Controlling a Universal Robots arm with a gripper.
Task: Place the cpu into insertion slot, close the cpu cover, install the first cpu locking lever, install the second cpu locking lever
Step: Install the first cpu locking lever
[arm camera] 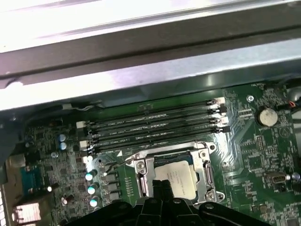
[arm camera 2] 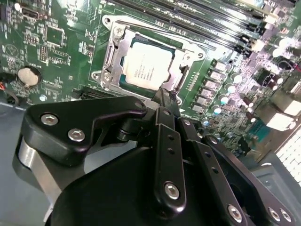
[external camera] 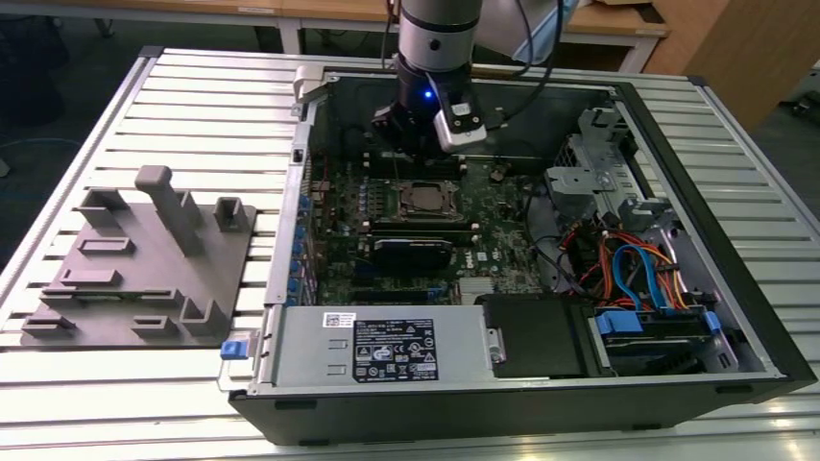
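You've got a slatted metal surface (external camera: 192, 86): grey fixture plate (external camera: 129, 288) at frame left, open computer case (external camera: 513, 408) centre-right.

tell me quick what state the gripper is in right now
Gripper: jaws closed, nothing held between them, tips right by the edge of the cpu cover.
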